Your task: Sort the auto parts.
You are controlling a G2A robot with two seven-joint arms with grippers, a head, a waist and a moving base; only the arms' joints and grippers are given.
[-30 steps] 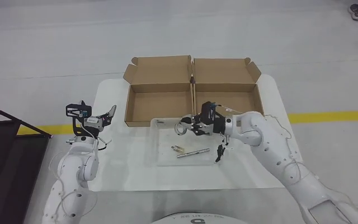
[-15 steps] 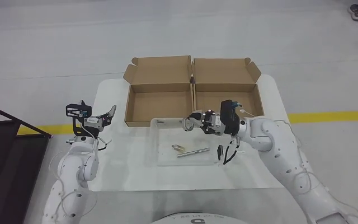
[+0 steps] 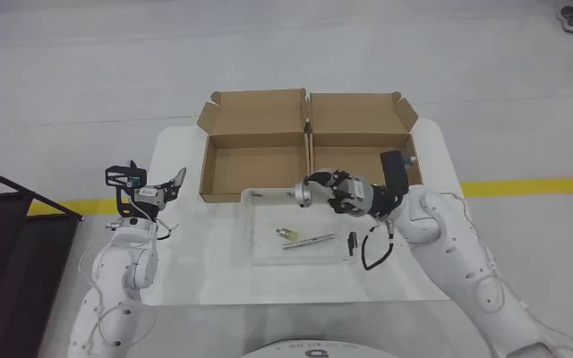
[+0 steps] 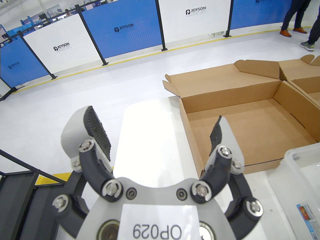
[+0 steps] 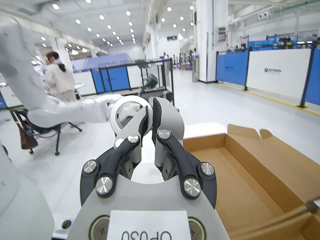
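Note:
My right gripper [image 3: 309,191] [image 5: 149,112] is shut on a silver metal ring [image 3: 303,196] [image 5: 127,116], held in the air above the far edge of the clear tray [image 3: 260,252], just in front of the two open cardboard boxes. The left box [image 3: 255,168] [image 4: 250,126] and the right box [image 3: 367,159] [image 5: 240,176] look empty. In the tray lie a thin metal rod [image 3: 310,242], a small brass fitting [image 3: 286,234] and a small black part [image 3: 352,240]. My left gripper [image 3: 166,185] [image 4: 160,131] hangs open over the table's left edge, holding nothing.
The white table [image 3: 197,259] carries the tray in the middle and the boxes at the back. A black rack [image 3: 27,224] stands off the table's left side. A black cable [image 3: 374,251] dangles from the right arm near the tray.
My right gripper has risen from the tray with the ring and turned its wrist, the forearm swinging right. The left arm has not moved.

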